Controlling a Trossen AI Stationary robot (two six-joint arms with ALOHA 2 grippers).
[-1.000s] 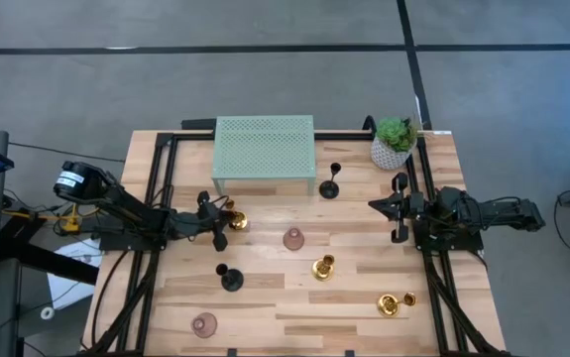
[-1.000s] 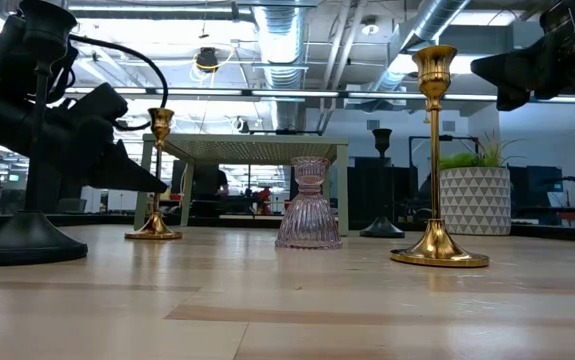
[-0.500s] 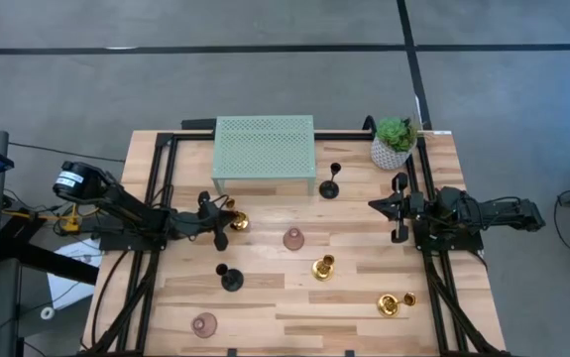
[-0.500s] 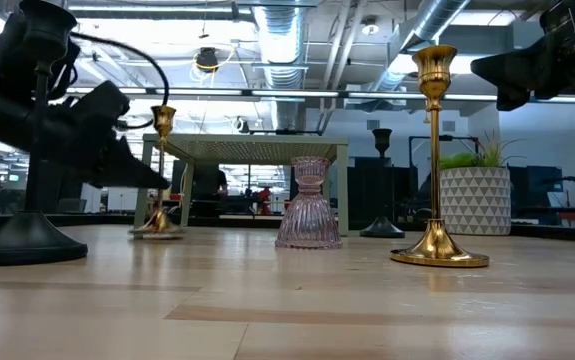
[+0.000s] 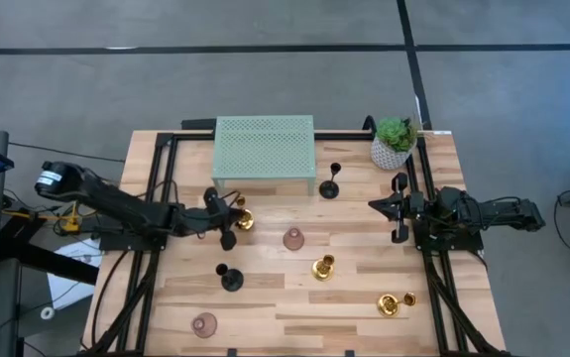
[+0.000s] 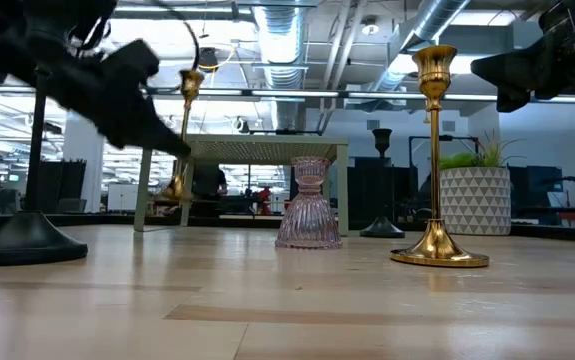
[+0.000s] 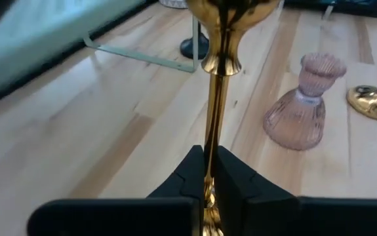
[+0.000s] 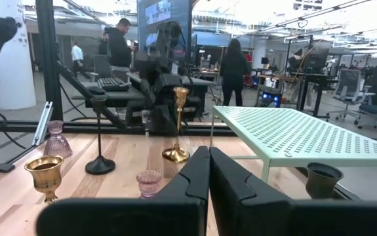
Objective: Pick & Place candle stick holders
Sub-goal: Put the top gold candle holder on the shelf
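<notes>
The left gripper (image 5: 227, 214) clamped a gold holder (image 5: 242, 220) by its thin stem, lifted off the table (image 5: 294, 297) at nine o'clock of centre, where it could swing into the green rack (image 5: 264, 147); the right gripper (image 5: 392, 208) waited shut.

The table holds 3 gold holders (image 5: 242, 220), 2 black holders (image 5: 231, 279), 2 pink glass holders (image 5: 293, 238), 1 potted plant (image 5: 395, 142) and 1 green perforated shelf (image 5: 264, 147).

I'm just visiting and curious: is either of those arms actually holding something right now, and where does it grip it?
Yes. The left gripper pinches a gold candle holder by its thin stem, lifted and tilted. The right gripper is shut on nothing.
</notes>
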